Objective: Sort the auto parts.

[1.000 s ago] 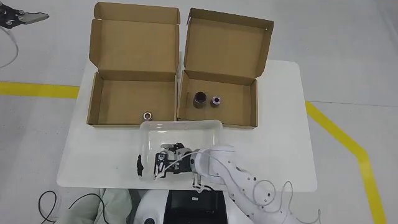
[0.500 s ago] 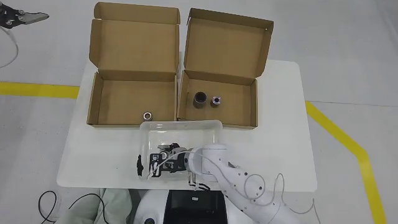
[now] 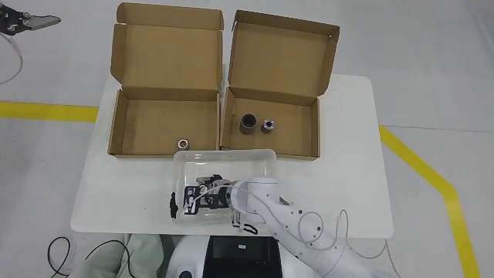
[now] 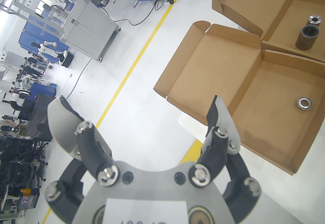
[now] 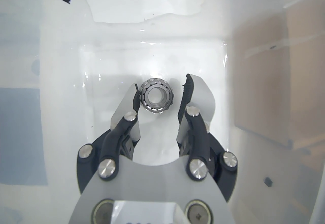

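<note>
While the right gripper (image 5: pixel 162 88) hangs low inside the clear plastic bin (image 3: pixel 231 152), at the lower middle of the top view, its jaws stand half spread around a roller bearing (image 5: pixel 157 99). One pad (image 5: pixel 136 103) touches the side of the bearing. The other pad is just beside it with a small gap, so nothing is pinched yet.

The bearing rests on the floor of the bin with its bore turned toward the wrist camera. I judge it to be steel, so it is stiff and rather heavy for such a small part. Its surface looks smooth and may be slippery, and the rollers around it could turn under the pads. The best hold seems to be across the outer ring, on two opposite sides, with the part centred between the pads.

Beyond the bin, two open cardboard boxes sit side by side on the white worktop (image 3: pixel 347 162). The left box (image 3: pixel 154 120), at the centre left of the frame, holds one small metal ring (image 3: pixel 184 144) close to its near wall. This ring looks like the same kind of part. The right box (image 3: pixel 297 135) holds a dark cylinder (image 3: pixel 248 122) and a small bushing (image 3: pixel 267 124) just beside it.

Farthest, at the upper left corner, the left gripper (image 3: pixel 35 22) is over the floor, well apart from the worktop, spread wide and holding nothing.
</note>
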You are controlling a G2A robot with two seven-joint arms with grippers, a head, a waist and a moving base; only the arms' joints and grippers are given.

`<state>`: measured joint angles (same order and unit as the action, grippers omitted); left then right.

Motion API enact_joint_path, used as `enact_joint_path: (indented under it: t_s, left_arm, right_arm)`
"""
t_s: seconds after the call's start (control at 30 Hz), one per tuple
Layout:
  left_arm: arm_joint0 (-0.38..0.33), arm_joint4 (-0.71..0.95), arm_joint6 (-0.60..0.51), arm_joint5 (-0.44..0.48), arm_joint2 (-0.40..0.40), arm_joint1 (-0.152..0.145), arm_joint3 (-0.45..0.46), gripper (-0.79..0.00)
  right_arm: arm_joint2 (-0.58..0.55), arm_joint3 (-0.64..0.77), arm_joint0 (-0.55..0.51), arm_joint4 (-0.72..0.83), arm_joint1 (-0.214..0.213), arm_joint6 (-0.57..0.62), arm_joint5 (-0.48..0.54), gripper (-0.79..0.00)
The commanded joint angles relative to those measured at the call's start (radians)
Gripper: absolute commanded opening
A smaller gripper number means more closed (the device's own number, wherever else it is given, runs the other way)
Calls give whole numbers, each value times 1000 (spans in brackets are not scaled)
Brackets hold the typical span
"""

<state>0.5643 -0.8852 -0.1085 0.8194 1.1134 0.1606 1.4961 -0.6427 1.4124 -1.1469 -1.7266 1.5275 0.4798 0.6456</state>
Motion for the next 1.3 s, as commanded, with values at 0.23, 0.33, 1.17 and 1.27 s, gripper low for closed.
enact_joint_path:
  t_s: [0.23, 0.33, 1.17, 1.27]
  left_arm:
    - [0, 0, 0, 0, 0, 0, 0, 0]
    - [0, 0, 0, 0, 0, 0, 0, 0]
    - [0, 0, 0, 0, 0, 0, 0, 0]
    - [0, 0, 0, 0, 0, 0, 0, 0]
  right_arm:
    - [5, 0, 4, -16, -2, 1, -16, -499]
    - [9, 0, 7, -25, -2, 6, -24, -680]
    - [-159, 135, -131, -6, -71, -381, -91, -785]
    - [-189, 141, -156, 0, -84, -478, -92, -785]
